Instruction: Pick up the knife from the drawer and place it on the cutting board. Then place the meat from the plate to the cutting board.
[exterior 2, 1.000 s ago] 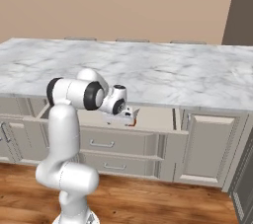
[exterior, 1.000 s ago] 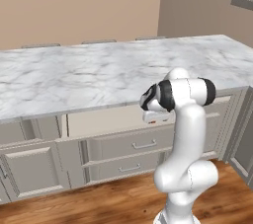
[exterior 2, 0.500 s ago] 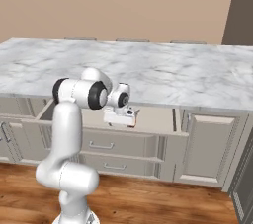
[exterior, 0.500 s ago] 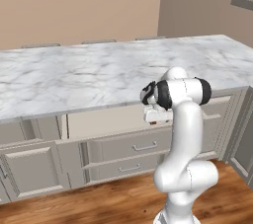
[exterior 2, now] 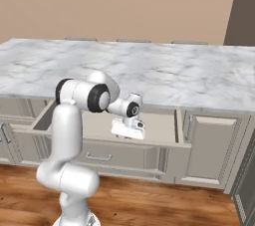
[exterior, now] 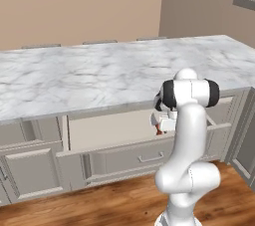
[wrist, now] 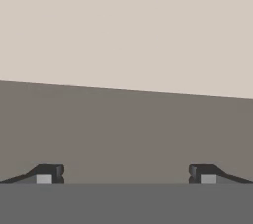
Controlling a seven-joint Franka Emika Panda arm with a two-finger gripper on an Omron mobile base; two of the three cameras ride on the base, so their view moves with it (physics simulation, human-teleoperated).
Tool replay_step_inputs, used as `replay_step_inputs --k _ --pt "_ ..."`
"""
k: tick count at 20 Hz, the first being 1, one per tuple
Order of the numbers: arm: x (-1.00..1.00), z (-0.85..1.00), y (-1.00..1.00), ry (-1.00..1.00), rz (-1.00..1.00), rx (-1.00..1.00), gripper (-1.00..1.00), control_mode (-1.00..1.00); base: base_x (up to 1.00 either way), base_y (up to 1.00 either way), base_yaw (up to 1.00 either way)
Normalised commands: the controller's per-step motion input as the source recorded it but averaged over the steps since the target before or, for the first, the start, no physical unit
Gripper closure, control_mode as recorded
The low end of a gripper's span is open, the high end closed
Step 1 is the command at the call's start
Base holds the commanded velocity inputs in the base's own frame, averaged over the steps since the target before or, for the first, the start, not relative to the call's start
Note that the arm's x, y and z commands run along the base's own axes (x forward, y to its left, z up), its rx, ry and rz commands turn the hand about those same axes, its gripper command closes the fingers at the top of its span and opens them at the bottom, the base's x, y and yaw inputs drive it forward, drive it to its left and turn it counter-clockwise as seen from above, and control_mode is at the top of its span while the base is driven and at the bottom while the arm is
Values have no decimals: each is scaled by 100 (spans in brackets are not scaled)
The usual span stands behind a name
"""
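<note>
Left base view | pincer point(exterior: 160, 124) open, inside drawer point(exterior: 112, 129) | knife partly hidden

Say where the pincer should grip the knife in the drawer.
Probably the reddish handle, coming straight down: the knife seems to lie flat in the open drawer, its blade showing just left of the pincer. The pincer is open wide.

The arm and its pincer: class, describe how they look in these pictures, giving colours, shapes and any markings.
The arm is glossy white, built of rounded tube-like segments, with dark black bands at its joints. Its lower links bulge into smooth rounded shapes above the base. The pincer is a white boxy block on a dark-ringed wrist; in the hand view its two fingertips are small, dark, with pale grey pads. No cables or markings show.
</note>
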Motion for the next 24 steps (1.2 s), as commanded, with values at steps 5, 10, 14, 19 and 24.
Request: replay_step_inputs --k 5,10,14,19,24 --pt "-100 0 -38 -3 0 5 -100 -100 0 0 0" --pt "2 88 -1 -2 0 -3 -100 -100 0 0 0" --pt "17 86 1 3 0 -4 -100 -100 0 0 0" --pt "0 3 1 -3 0 0 -100 -100 0 0 0" --pt "0 -33 8 -7 0 9 -100 -100 0 0 0"
